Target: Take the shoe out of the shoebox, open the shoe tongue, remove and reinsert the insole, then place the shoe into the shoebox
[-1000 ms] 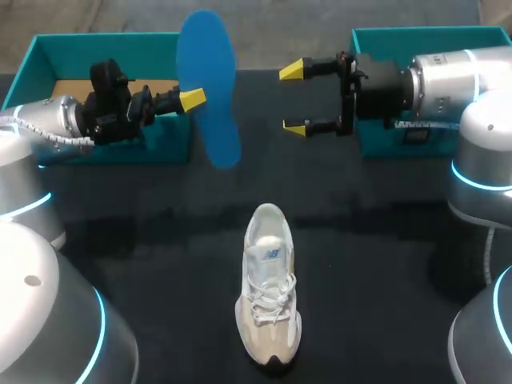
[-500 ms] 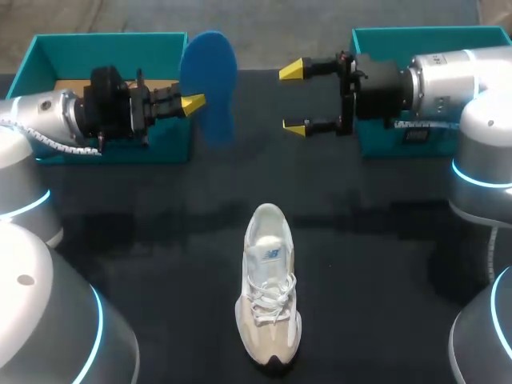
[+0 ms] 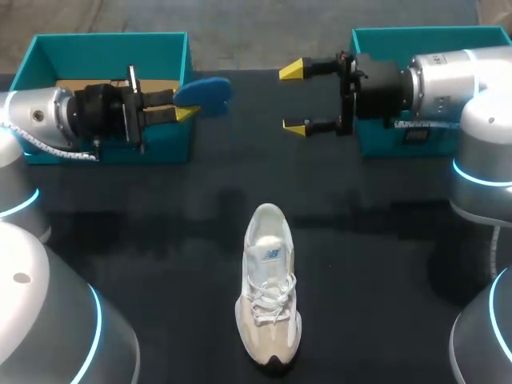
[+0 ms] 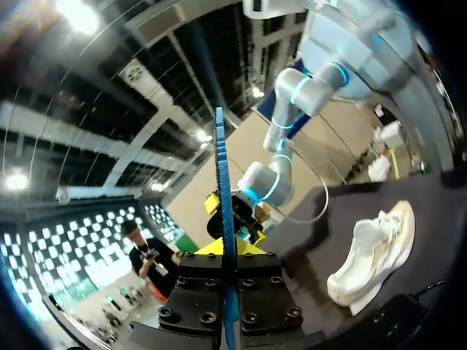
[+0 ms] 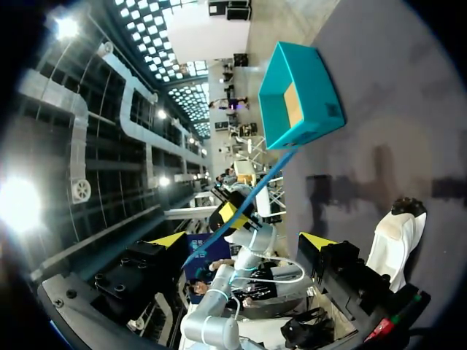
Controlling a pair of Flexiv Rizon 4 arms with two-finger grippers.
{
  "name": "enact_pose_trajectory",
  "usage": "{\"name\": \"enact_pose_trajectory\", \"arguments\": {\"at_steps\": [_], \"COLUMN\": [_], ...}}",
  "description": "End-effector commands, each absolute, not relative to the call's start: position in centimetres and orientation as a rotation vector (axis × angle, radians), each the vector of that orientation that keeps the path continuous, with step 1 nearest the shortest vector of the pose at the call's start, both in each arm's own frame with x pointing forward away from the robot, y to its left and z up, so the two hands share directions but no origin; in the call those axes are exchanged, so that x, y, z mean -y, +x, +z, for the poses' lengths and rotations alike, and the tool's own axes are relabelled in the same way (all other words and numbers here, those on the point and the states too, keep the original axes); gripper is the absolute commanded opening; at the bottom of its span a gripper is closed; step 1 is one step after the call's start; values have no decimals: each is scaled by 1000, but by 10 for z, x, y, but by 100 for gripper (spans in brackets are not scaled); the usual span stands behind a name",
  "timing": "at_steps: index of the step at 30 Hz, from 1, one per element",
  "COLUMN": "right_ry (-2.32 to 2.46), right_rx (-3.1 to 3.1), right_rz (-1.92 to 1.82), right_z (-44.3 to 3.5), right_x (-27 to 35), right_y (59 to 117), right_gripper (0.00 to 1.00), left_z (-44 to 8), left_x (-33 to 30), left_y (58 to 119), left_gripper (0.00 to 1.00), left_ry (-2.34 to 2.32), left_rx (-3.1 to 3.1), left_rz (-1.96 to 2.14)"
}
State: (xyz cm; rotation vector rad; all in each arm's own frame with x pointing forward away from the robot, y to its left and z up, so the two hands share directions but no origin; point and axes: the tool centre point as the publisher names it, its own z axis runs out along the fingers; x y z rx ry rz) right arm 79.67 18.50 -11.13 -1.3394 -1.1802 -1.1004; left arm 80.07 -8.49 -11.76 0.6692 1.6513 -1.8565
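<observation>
Shoe: white and cream, upright on its sole on the black table, toe toward the robot, heel opening toward the two hands. It stands alone, well apart from both hands and nearer the robot than either. Laces tied, tongue showing. From the left wrist view the shoe lies off to one side of the left hand, not touched by it.

Left hand: clamped on the blue insole. Both yellow-tipped fingers press it from opposite sides. The insole sticks out ahead of the fingertips, raised off the table. The left wrist view shows the insole edge-on, a thin blue strip running straight out between the finger blocks.

Right hand: fingers wide apart, nothing between them, held above the table. It faces the left hand across a gap. From the right wrist view the insole appears as a thin blue line ahead of the open right hand.

Teal shoebox: open, brown floor visible, under and behind the left hand. Second teal box: behind the right hand, partly hidden by the right arm.
</observation>
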Motion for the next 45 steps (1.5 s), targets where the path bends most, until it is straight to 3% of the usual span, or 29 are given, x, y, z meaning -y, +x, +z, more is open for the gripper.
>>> {"name": "enact_pose_trajectory", "arguments": {"at_steps": [1,17,45], "right_ry": [-1341,-1341,-1341], "right_rx": [1180,1180,1180], "right_rz": [-1100,-1100,-1100], "right_z": [-112,-112,-112], "right_x": [-187,-187,-187], "right_y": [797,797,797], "right_gripper": [100,100,100], "left_z": [-120,-131,-126], "left_x": [82,91,104], "left_y": [810,815,811], "left_gripper": [0,0,0], "left_ry": [1047,1278,1363], "left_rx": [-1358,-1028,-1139], "left_rz": [-1530,-1124,-1090]}}
